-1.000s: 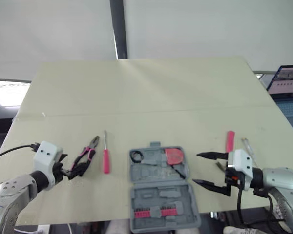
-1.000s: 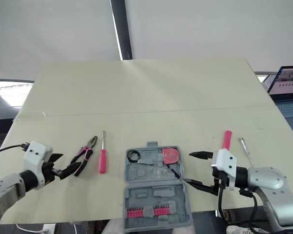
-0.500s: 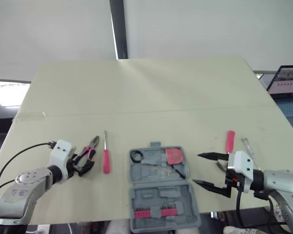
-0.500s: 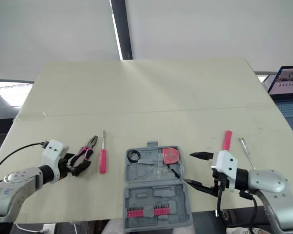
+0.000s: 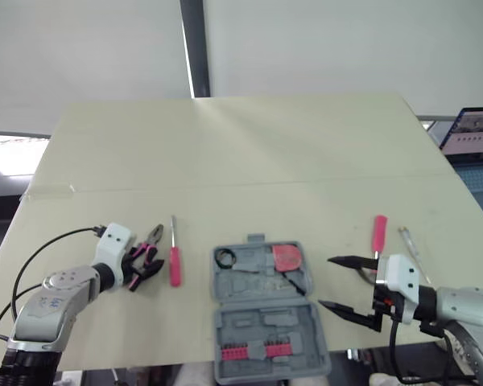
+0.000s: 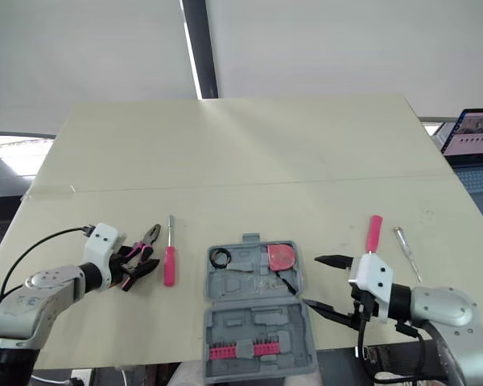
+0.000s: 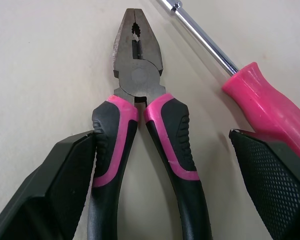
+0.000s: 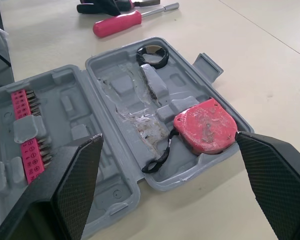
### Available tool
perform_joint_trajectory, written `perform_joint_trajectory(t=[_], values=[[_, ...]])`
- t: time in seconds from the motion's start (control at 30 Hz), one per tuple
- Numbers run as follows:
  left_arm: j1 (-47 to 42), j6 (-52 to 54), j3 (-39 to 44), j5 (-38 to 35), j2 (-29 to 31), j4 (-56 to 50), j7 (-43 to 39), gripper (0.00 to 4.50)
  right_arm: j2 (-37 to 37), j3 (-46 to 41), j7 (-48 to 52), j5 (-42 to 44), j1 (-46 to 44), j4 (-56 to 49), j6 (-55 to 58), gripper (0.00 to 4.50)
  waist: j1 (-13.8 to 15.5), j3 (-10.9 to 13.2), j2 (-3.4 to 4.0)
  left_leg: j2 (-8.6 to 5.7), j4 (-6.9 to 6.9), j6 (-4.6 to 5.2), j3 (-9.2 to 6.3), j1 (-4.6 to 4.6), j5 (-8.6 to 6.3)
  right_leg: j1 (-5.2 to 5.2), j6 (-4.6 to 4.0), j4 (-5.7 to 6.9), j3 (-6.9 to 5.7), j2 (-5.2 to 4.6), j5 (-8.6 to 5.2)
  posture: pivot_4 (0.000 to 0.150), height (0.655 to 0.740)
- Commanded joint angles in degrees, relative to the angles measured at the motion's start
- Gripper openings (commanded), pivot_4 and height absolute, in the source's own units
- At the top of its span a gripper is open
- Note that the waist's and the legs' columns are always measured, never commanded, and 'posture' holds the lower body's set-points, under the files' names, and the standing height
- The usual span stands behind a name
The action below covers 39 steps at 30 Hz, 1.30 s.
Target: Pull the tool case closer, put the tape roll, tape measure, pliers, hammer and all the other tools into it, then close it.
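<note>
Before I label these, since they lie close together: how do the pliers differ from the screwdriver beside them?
The pliers have two black-and-pink handles; the screwdriver has one plain pink handle. The open left gripper straddles the pliers' handles; the screwdriver lies off to one side. Both lie flat on the table.

Bright, even light — soft shadows beside the pliers [image 7: 138, 80], a blown-out patch [image 5: 12, 153] left of the table [image 5: 225, 145].
</note>
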Motion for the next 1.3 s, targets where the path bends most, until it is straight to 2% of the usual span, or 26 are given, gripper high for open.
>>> perform_joint_trajectory(t=[0.03,0.13,0.33,0.4,0.5,0.67,0.8,0.97,1.3], values=[[1.1,1.4,0.9,0.8,-0.1,-1.6,0.6,3.60,-0.3,-1.8,-0.6,0.6,0.1,-2.0,-0.7,4.50,0.0,0.0,0.00,0.00,0.00,0.00,0.00,0.00,0.00,0.00,0.00,0.00,0.00,0.00,0.00,0.150,0.7373],[1.7,1.9,1.7,0.8,-0.3,-2.3,0.8,2.26,-0.2,-1.3,-0.7,0.5,-0.5,-1.7,-0.7,4.50,0.0,0.0,0.01,0.00,-0.01,0.00,0.00,0.00,0.00,0.00,0.00,-0.01,0.00,0.00,0.00,0.150,0.7373],[2.1,1.8,3.3,1.4,0.0,-2.6,0.8,2.25,0.0,-0.7,-0.8,0.2,-1.5,-0.9,-0.8,4.50,0.0,0.0,0.01,0.00,-0.02,0.00,0.00,0.00,0.00,0.00,0.00,-0.01,0.00,0.00,0.00,0.150,0.7373],[2.6,1.3,6.8,0.7,0.4,-3.3,1.0,2.25,0.0,-0.9,-0.7,0.1,-1.6,-0.1,-1.0,4.50,0.0,0.0,0.00,0.00,-0.03,0.00,0.00,0.00,0.00,-0.01,0.00,-0.01,0.00,0.00,0.00,0.150,0.7373],[6.1,-2.7,9.9,-0.2,3.6,-6.5,-4.2,2.25,-0.4,-1.3,-0.4,0.3,-2.9,1.3,-0.9,4.50,-0.5,0.0,-0.08,0.04,-0.07,0.00,0.02,-0.02,0.00,-0.07,0.00,-0.02,-0.01,0.02,0.00,0.150,0.7373],[8.6,-5.8,12.3,-8.2,8.0,-15.7,-17.4,2.25,-0.2,0.0,-0.1,0.1,-6.0,3.3,-0.9,4.50,0.3,0.1,-0.14,0.04,-0.01,0.00,0.02,-0.08,0.00,-0.06,0.00,-0.08,0.00,0.02,0.00,0.150,0.7373],[5.5,-8.8,9.0,-7.8,10.6,-18.5,-20.7,2.25,0.0,1.4,-0.3,0.0,-8.8,3.9,-0.2,4.50,0.4,0.1,-0.08,0.03,0.04,-0.01,-0.06,-0.08,0.00,0.00,0.00,-0.07,-0.02,0.01,0.00,0.150,0.7373],[-0.8,-7.2,3.5,-9.8,12.3,-21.8,-23.3,2.25,-0.2,2.1,-1.1,1.1,-11.7,2.7,2.6,4.50,-0.1,0.2,-0.05,0.02,-0.02,0.00,-0.02,-0.10,0.00,-0.05,0.00,-0.06,-0.03,0.02,0.00,0.150,0.7373],[-17.9,-2.6,-13.5,-12.2,16.2,-20.9,-36.4,2.25,-1.9,6.0,-3.4,5.0,-19.7,-5.5,15.9,4.50,0.0,0.2,0.00,0.02,-0.06,0.00,-0.01,-0.15,0.00,-0.13,0.00,-0.06,-0.04,0.03,0.00,0.150,0.7373]])
